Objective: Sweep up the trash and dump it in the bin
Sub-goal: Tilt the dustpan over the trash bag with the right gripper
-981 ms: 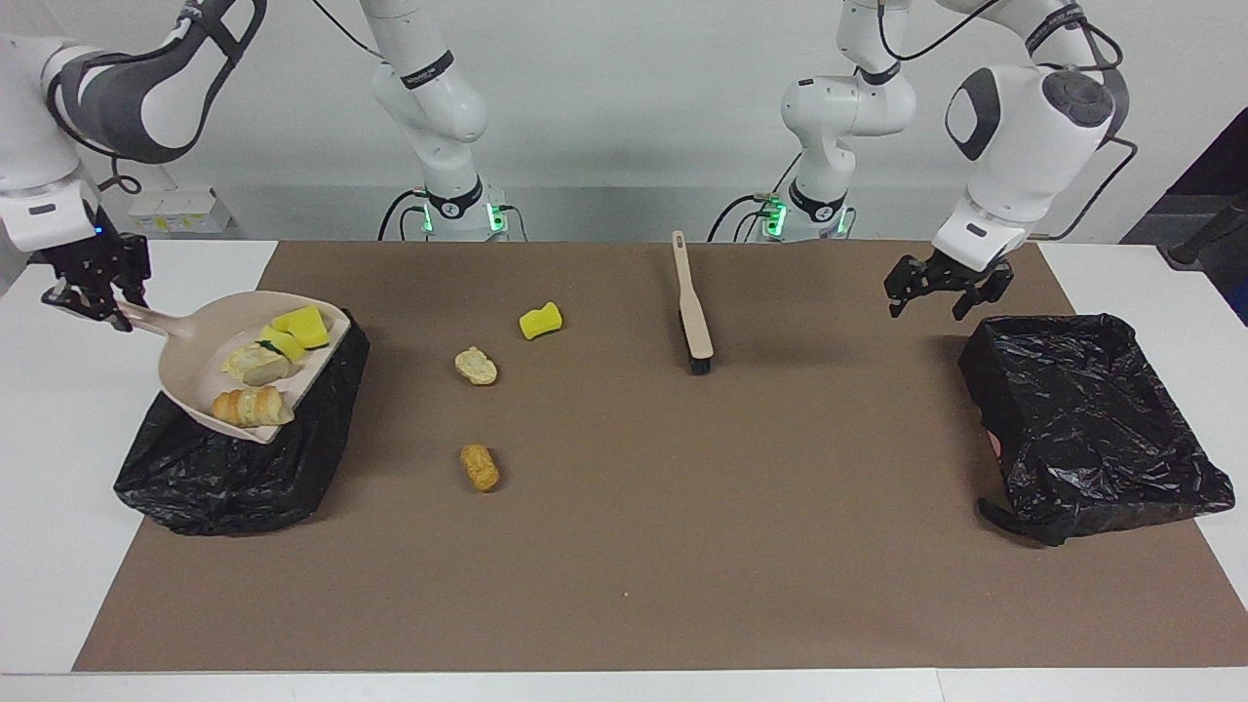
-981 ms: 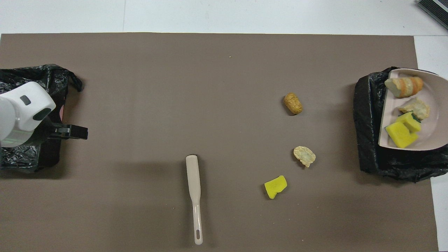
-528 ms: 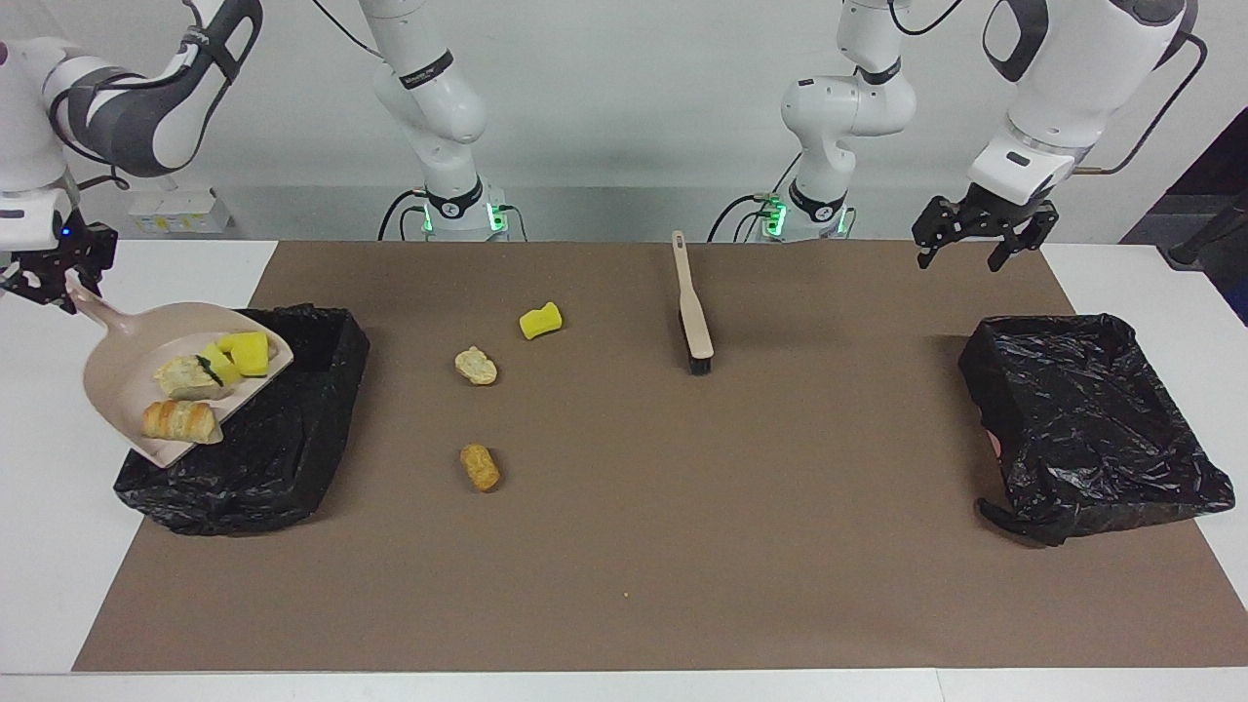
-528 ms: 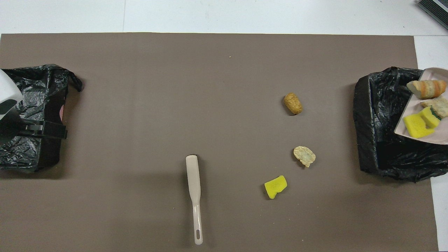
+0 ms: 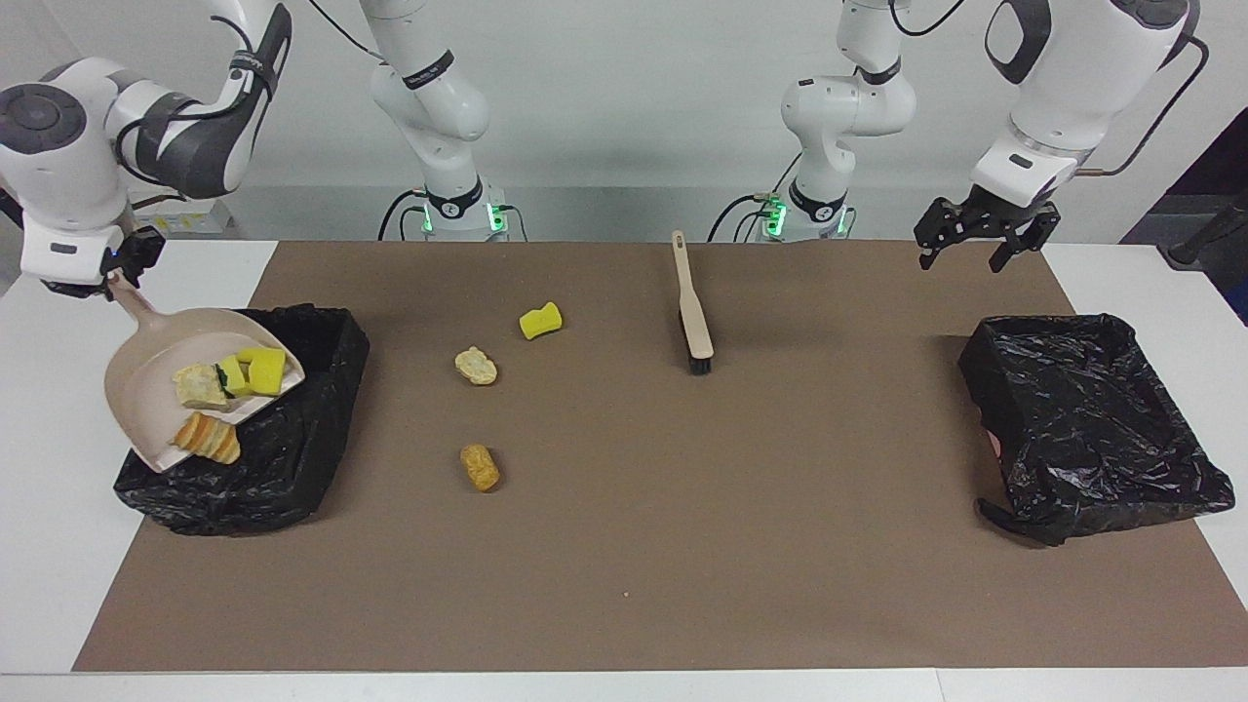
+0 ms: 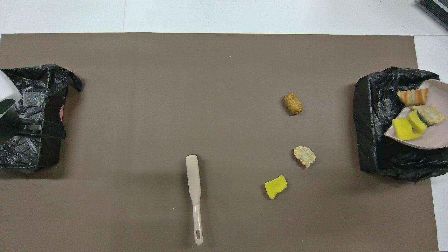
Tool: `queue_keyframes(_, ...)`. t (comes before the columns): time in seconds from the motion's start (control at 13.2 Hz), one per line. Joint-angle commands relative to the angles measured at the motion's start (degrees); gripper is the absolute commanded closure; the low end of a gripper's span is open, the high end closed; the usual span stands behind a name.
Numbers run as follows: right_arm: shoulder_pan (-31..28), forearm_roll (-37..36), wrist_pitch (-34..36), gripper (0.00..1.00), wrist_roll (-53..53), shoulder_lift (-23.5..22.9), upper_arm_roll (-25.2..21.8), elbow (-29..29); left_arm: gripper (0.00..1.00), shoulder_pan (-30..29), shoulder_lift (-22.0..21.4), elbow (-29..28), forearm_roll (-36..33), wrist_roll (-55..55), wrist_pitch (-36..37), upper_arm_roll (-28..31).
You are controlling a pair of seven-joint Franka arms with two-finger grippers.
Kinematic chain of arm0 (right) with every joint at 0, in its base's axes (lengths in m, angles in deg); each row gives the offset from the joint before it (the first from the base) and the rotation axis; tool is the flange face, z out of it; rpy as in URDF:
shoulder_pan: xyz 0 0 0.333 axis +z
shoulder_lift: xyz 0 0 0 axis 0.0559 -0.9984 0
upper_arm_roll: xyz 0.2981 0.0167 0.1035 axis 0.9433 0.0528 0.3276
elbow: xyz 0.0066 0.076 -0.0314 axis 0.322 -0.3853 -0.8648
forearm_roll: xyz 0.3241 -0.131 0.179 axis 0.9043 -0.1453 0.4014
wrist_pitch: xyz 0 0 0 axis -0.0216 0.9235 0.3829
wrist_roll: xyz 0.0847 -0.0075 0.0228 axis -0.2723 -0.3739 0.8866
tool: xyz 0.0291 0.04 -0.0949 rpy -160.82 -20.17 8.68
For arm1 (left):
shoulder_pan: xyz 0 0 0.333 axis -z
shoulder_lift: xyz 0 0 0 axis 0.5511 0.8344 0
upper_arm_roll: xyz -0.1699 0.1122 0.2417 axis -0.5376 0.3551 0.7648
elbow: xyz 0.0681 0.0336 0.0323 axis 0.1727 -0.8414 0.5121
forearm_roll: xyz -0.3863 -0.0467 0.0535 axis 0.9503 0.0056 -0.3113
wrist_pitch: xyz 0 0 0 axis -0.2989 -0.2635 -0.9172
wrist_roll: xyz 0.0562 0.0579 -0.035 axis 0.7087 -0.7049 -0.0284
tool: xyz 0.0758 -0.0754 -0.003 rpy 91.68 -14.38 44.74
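My right gripper (image 5: 115, 278) is shut on the handle of the beige dustpan (image 5: 146, 390). It holds the pan tilted lip-down over the black-lined bin (image 5: 292, 458) at the right arm's end. In the pan are two yellow sponge chunks (image 5: 258, 369), a pale bread piece (image 5: 200, 387) and a striped bread lump (image 5: 208, 439) at the lip. Three trash pieces lie on the brown mat: a yellow sponge (image 5: 540, 320), a pale bread lump (image 5: 476, 366) and a golden-brown lump (image 5: 480, 467). My left gripper (image 5: 970, 249) is open and empty in the air at the left arm's end.
The beige brush (image 5: 693, 317) lies on the mat near the robots, its handle toward them. A second black-lined bin (image 5: 1092, 419) stands at the left arm's end. In the overhead view the left gripper (image 6: 52, 129) covers part of that bin (image 6: 35, 84).
My right gripper turned the dustpan's handle and tipped the pan more steeply over the bin, so the pieces slid toward its lip. My left gripper rose away from the other bin, then held still.
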Motion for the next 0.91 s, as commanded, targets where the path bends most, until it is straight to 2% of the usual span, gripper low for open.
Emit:
queue_keyframes(0.0,3.18,-4.62,3.53,1.0,-4.34,0.51,0.16,0.04,0.0,-1.08,0.28,0.93,-0.89,0.1,1.23,-0.63)
queue_keyframes(0.15,5.56,-8.66,5.82,1.0,-4.88,0.07,0.16,1.09,0.0,-1.17,0.28,0.93,-0.81,0.1,1.23,-0.63)
queue_keyframes(0.53,5.92,-12.27,9.26,1.0,-6.02,-1.86,0.33,4.78,0.0,-1.17,0.28,0.93,-0.89,0.1,1.23,-0.63)
queue_keyframes(0.83,9.96,-15.7,19.0,1.0,-6.55,-4.93,0.25,10.66,0.0,-1.08,0.28,0.93,-0.81,0.28,1.49,-0.71)
